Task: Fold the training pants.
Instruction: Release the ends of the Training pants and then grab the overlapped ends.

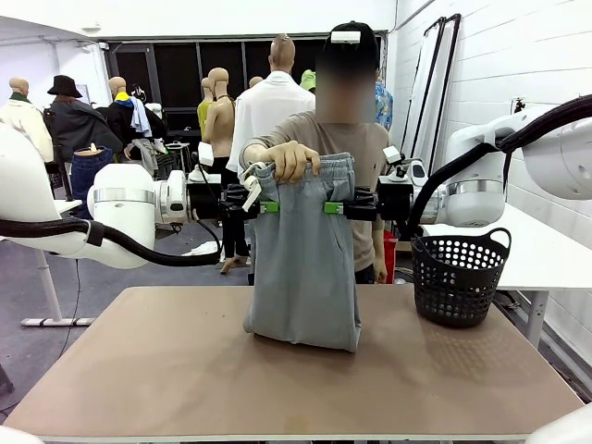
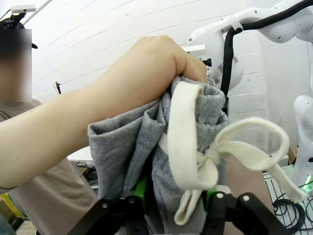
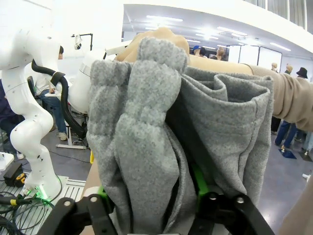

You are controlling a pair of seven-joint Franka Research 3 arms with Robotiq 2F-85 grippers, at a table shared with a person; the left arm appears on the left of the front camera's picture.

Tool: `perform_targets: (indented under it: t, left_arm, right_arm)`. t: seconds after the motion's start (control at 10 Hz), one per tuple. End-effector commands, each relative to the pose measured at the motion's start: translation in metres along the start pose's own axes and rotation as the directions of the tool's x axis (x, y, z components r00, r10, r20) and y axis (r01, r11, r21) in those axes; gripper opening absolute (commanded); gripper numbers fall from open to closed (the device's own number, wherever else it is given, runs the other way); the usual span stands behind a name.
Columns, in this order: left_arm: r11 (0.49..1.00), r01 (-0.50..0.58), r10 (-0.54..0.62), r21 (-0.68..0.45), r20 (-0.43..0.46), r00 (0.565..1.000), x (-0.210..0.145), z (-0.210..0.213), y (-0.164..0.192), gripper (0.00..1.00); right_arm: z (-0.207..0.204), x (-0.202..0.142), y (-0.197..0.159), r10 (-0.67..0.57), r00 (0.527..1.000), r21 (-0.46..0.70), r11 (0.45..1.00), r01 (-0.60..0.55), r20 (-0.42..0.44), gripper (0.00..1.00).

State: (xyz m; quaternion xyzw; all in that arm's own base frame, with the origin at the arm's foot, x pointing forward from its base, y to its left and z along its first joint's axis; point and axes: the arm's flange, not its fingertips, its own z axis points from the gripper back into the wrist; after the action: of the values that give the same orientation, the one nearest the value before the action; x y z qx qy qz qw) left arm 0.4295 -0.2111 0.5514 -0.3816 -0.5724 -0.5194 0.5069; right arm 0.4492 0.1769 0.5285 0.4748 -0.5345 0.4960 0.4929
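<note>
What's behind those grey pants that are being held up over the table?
A person stands behind the training pants, one hand gripping the waistband. The pants hide most of the person's body below the chest.

White arms (image 1: 120, 215) — black cables (image 1: 139, 246), green pads (image 1: 268, 207)

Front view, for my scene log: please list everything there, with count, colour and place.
Pants: one, light grey, hanging over the table's middle.
Drawstring: one, white, at the waistband.
Basket: one, black, on the table's right side.
Table: one, brown, in front.
Person's hand: one, gripping the waistband from above.
Left pincer: one, black with green pads, at the pants' left edge, fabric between its fingers.
Right pincer: one, same colours, at the right edge, likewise.
</note>
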Motion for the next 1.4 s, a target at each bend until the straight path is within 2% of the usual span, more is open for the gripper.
perform_targets:
  t: [0.0, 0.9, 1.3]
  left_arm:
    - [1.0, 0.003, -0.003, 0.017, -0.019, 1.0, 0.003, 0.007, -0.003, 1.0]
    - [0.995, -0.01, 0.013, 0.102, -0.028, 1.0, 0.003, 0.047, -0.014, 1.0]
    - [0.992, -0.013, 0.015, 0.125, -0.019, 1.0, 0.005, 0.062, -0.013, 1.0]
  right_arm:
    - [0.004, 0.004, 0.001, -0.026, 0.999, -0.005, 1.0, 0.026, -0.029, 1.0]
    - [0.048, 0.013, 0.008, -0.036, 0.996, -0.087, 0.996, 0.029, -0.077, 1.0]
    - [0.066, 0.014, 0.016, -0.037, 0.997, -0.13, 0.991, 0.027, -0.073, 1.0]
